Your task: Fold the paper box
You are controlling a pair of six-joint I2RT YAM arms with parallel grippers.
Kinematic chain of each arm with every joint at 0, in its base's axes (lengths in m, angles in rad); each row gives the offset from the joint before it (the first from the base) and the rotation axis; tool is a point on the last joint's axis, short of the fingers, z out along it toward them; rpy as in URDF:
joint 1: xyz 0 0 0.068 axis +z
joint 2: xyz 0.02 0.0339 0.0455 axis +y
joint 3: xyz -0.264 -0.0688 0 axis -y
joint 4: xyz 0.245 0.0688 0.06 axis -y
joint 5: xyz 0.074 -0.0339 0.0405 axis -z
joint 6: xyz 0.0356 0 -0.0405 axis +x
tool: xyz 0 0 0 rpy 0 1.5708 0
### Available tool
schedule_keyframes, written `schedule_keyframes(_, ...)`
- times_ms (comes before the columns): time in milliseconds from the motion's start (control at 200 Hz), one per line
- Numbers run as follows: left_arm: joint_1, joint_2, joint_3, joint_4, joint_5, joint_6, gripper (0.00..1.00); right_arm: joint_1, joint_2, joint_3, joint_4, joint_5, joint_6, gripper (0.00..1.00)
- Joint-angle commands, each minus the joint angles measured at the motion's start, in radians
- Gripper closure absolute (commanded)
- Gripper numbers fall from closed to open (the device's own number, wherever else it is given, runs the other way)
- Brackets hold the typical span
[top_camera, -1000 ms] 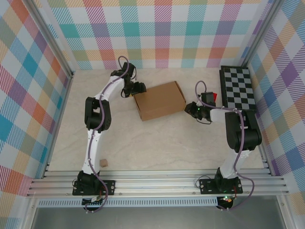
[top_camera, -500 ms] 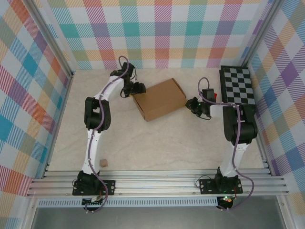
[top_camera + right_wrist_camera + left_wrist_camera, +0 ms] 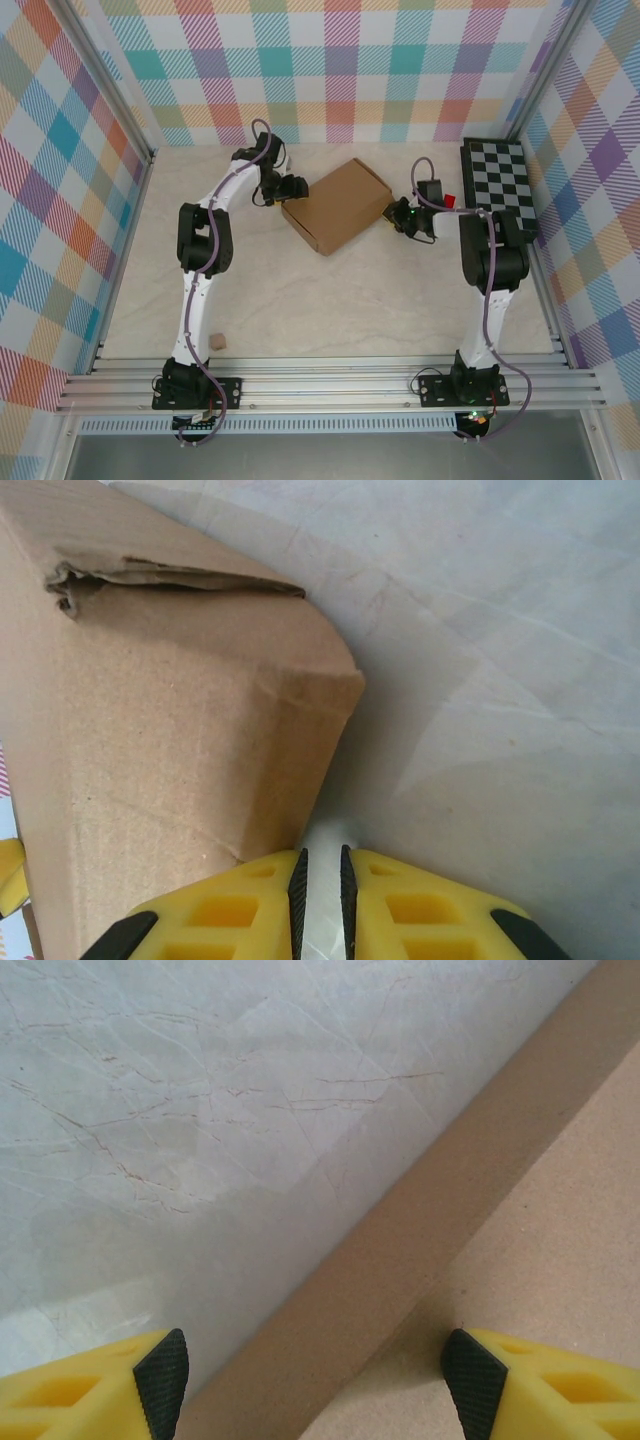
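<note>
One paper box (image 3: 337,205), one checkered board (image 3: 497,185), left fingers (image 3: 165,1380) apart astride box edge, right fingers (image 3: 250,905) nearly together at corner

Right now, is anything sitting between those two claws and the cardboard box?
Nothing visible does. The left gripper is open and straddles the edge of the box, with one finger over the bare table. The right gripper, nearly closed, sits right beside a corner of the box with no object between them.
</note>
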Motion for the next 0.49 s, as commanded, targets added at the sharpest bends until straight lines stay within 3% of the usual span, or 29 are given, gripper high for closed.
schedule_keyframes(0, -0.047, 0.046, -0.052, -0.136, 0.012, 0.018, 0.28, 0.068, 0.042, 0.036, 0.02, -0.081, 0.017, 0.8)
schedule_keyframes(490, -0.032, 0.043, -0.04, -0.142, -0.112, -0.08, 0.28, 0.078, -0.184, -0.045, -0.21, -0.013, -0.098, 0.8)
